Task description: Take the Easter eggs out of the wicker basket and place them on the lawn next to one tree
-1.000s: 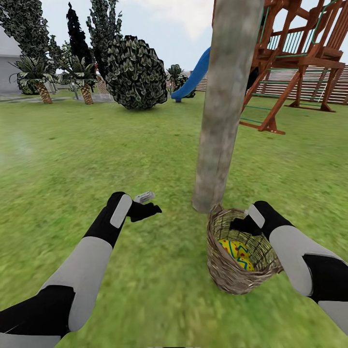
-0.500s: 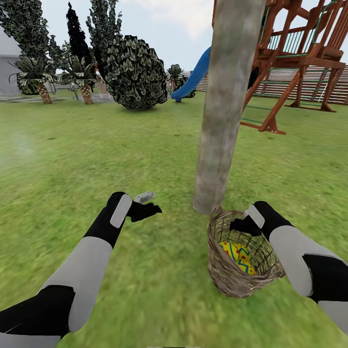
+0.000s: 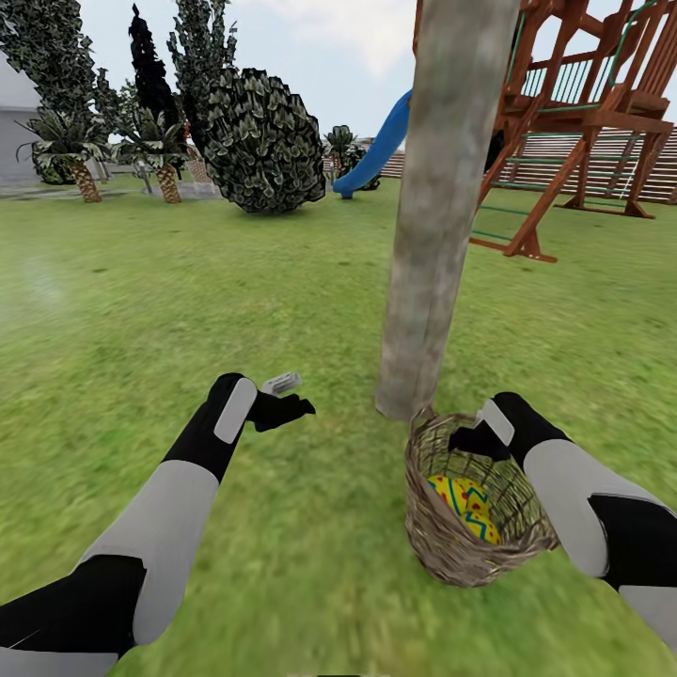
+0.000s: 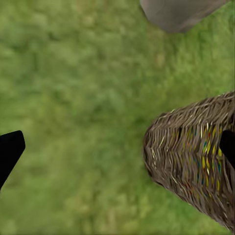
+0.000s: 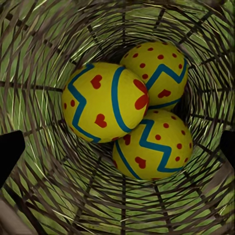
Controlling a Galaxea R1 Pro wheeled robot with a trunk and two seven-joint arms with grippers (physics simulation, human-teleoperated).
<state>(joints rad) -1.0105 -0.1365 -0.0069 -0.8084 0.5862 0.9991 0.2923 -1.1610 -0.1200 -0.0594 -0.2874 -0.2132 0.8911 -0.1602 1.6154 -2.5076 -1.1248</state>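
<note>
The basket [image 3: 475, 512] has stayed put on the grass [image 3: 188, 301] since a second ago, the robot's view coming a touch closer, and the painted eggs [image 3: 465, 503] inside have stayed with it. The tree [image 3: 437, 207] and both arms look just where they were.

Right gripper [image 3: 473, 437] hangs over the far rim of the basket, mouth pointing down into it. From the right wrist, all three eggs [image 5: 132, 107] sit bunched at the bottom, touching one another, with the two dark fingertips [image 5: 10, 154] set wide apart at either side of the opening, holding nothing. Woven wall all round, so the way in is straight down.

Left gripper [image 3: 287, 397] floats above bare grass, well apart from the basket, fingers spread with nothing between them. Its own camera sees the basket's outer wall [image 4: 196, 156] off to one side and the base of the trunk [image 4: 178, 12] beyond.

The basket stands just beside the foot of the tree, nearly touching it. Open lawn runs wide on the left side; playset [image 3: 583, 113] and bush [image 3: 263, 141] stand far back.
</note>
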